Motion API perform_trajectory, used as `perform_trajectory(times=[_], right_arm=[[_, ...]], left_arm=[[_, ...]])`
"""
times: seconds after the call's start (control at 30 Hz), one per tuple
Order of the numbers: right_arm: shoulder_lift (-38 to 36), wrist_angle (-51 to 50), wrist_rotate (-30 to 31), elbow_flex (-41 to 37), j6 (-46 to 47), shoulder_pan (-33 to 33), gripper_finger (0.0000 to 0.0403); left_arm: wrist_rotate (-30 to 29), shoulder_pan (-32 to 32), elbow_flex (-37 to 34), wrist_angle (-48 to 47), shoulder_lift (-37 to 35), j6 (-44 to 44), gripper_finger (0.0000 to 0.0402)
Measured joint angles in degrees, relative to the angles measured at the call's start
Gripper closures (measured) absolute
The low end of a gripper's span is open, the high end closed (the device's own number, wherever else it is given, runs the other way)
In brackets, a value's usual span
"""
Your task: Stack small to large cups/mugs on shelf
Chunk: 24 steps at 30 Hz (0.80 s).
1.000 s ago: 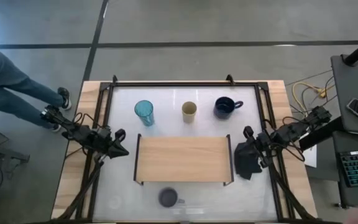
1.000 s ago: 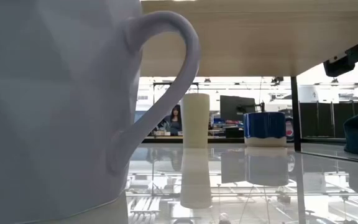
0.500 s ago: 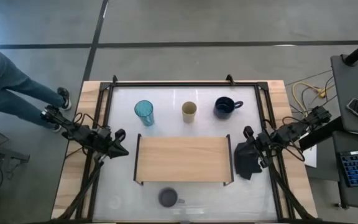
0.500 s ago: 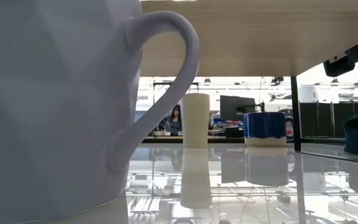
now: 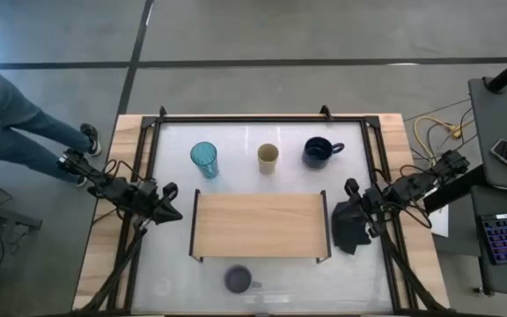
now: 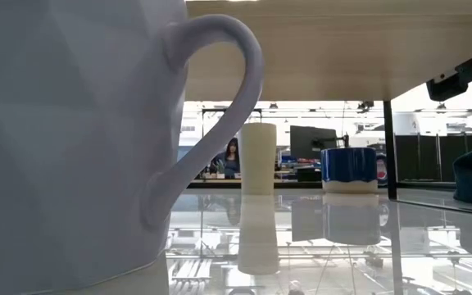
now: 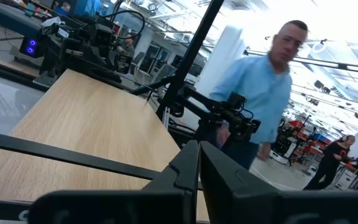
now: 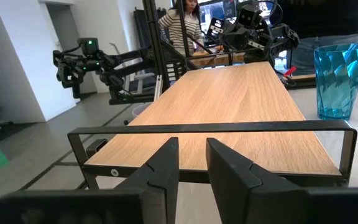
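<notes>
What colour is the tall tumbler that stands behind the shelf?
The tumbler is translucent teal with a faceted surface; the right wrist view shows it best.

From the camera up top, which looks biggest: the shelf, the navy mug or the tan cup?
1. Shelf
2. Navy mug
3. Tan cup, slightly narrower than the mug

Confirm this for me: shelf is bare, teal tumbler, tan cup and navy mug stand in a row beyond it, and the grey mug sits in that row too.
One detail is off. The grey mug is not in that row: the high view shows it alone on the opposite side of the shelf. The rest holds: the shelf is bare, and the teal tumbler, tan cup and navy mug line up beyond it.
</notes>
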Motion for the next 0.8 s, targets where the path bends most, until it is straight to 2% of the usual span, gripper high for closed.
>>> perform_trajectory(times=[0.67,0.8], right_arm=[[0.00,0.81,0.02,0.00,-1.38,0.02,0.0322],[0.00,4.89,0.03,-0.02,-1.53,0.00,0.0329]], left_arm=[[-0.01,0.00,0.00,0.01,0.00,0.01,0.0402],[0.01,0.01,0.00,0.00,0.00,0.00,0.0402]])
